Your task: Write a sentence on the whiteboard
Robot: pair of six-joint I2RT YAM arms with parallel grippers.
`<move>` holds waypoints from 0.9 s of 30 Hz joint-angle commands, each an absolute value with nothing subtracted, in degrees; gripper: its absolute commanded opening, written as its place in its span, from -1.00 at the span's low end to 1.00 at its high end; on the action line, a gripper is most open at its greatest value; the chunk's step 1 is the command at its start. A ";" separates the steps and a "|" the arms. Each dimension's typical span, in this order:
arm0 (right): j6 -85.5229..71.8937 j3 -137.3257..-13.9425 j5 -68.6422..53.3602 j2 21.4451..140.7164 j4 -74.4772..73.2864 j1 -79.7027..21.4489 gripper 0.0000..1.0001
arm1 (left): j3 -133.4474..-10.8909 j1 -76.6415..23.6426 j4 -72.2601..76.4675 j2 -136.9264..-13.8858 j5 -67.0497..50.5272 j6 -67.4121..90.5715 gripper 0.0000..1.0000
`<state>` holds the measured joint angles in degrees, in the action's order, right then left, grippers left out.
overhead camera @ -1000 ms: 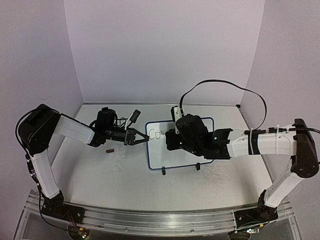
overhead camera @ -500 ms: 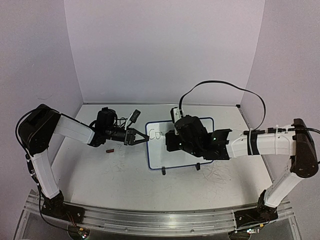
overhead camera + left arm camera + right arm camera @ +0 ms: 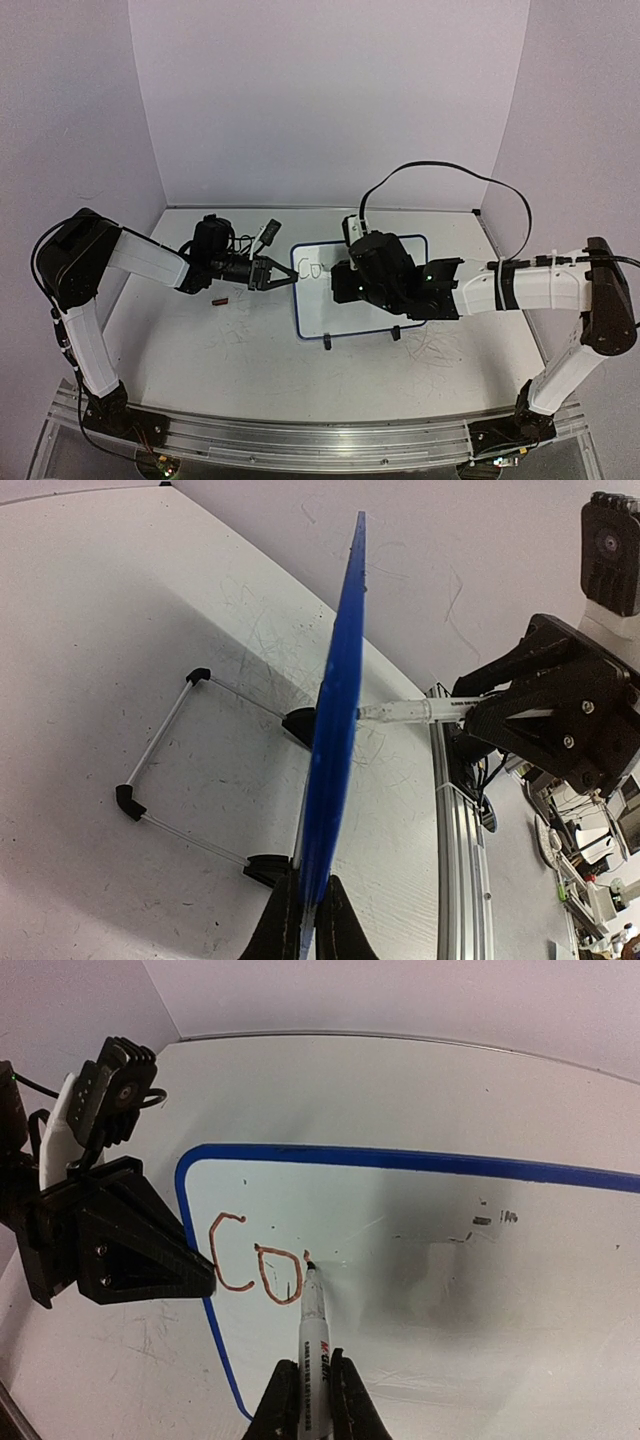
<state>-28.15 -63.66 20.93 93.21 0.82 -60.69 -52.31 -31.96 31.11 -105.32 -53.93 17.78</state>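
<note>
Whiteboard (image 3: 318, 305) sat mid-frame in the top view, on the worktop (image 3: 200, 350), propped on a wire stand with black feet (image 3: 326, 343). Sentence (image 3: 256, 1263) was barely begun: a reddish "Co" plus a started stroke, at the board's upper left in the right wrist view.

Board looked thin, light and stiff. Its face was glossy, so probably slippery, and wet ink would likely smear. Judged it would slide or tip under pen pressure unless braced. Best hold looked like the blue frame (image 3: 335, 730) at an edge, off the writing face. Left claw (image 3: 305, 920) was closed on exactly that, pinching the board's left edge in the top view. Right claw (image 3: 310, 1385) was closed on the barrel of the marker (image 3: 312, 1335), tip touching the board just right of the "o". Marker was slim and rigid, so light pressure should do.

Room: plenty of bare white right of the letters and below them in the right wrist view. Tight on the left, where the "C" sat near the frame with the left claw's black body just beside it. Small reddish-brown piece (image 3: 219, 300), probably the cap, lay on the worktop left of centre, apart from the board. Walls closed in the back and sides. Right arm's cable (image 3: 450, 172) looped above.
</note>
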 commanded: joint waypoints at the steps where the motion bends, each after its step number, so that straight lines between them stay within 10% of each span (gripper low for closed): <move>1: -29.52 -63.79 21.95 92.84 0.09 -60.60 -1.00 | -51.68 -32.27 30.86 -103.91 -55.39 18.43 -1.00; 27: -31.45 -61.70 21.19 92.13 -1.34 -61.00 -1.00 | -51.94 -32.26 30.91 -104.24 -55.63 18.37 -1.00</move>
